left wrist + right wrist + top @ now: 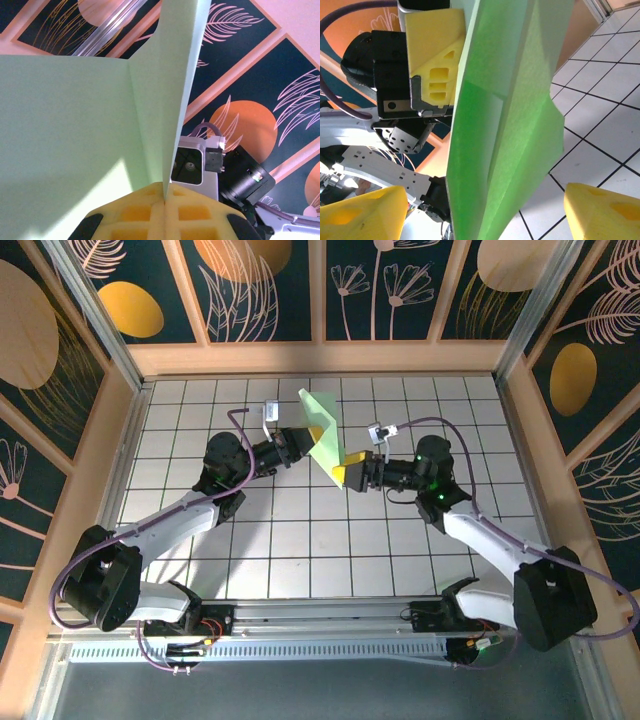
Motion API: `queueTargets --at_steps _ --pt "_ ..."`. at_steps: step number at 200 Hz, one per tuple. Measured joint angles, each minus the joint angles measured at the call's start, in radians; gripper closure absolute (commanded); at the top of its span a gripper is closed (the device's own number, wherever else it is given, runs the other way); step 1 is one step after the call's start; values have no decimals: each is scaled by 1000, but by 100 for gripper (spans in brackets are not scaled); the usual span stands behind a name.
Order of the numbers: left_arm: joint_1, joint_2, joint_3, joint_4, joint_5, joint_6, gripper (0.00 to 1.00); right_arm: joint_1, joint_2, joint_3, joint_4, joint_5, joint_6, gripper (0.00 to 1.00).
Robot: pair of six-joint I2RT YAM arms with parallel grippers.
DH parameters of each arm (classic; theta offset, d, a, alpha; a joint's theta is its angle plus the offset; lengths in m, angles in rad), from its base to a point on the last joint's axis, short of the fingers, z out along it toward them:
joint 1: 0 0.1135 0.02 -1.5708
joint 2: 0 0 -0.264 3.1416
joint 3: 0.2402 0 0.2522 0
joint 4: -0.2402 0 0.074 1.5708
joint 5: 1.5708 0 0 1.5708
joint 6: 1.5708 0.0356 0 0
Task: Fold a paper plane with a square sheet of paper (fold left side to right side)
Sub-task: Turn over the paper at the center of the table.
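Quick headcount from the overhead view: one green paper sheet [322, 428]. Two robot arms, the left arm [170, 512] and the right arm [490, 545]. One hand on each, so two: the left hand [305, 445] and the right hand [345, 470]. Each hand has two yellow fingers, four in all, with the left pair of fingers [145, 215] and the right pair of fingers [355, 215] clearest in the wrist views. Two purple cables: the left cable [233, 412] and the right cable [440, 421]. One white tiled surface [300, 550].
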Motion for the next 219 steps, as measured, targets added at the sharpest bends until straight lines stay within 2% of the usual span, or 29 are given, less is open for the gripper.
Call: queueTargets --at_steps 28,43,52,67,79,91,109,124,140,154,169,194,219 --pt "-4 0 0 0 1 -6 95 0 39 41 7 -1 2 36" --pt "-5 0 -1 -1 0 -6 95 0 43 60 16 -1 -1 45" --pt "-5 0 -1 -1 0 -6 94 0 43 69 25 -1 -3 53" --pt "-5 0 -2 -1 0 -6 89 -2 43 80 35 -1 0 72" --pt "-5 0 -2 -2 0 -4 80 -2 43 84 40 -1 -9 87" --pt "-5 -3 -2 -17 -1 15 71 -3 43 85 35 1 -21 97" --pt "-5 -29 -2 -105 -24 65 50 -3 39 85 9 14 -29 99" --pt "-6 -72 -1 -197 -69 130 41 -3 21 88 -43 41 -58 100" --pt "-6 -130 -1 -284 -130 184 38 0 -2 112 -137 94 -107 100" --pt "-6 -182 -1 -347 -192 227 35 19 -16 166 -259 195 -174 100" --pt "-6 -238 -1 -413 -274 267 34 73 -18 246 -402 355 -250 100" --pt "-6 -329 -11 -515 -436 318 29 221 20 395 -636 735 -355 100" --pt "-6 -440 -61 -624 -644 338 26 349 143 525 -835 1143 -391 100"
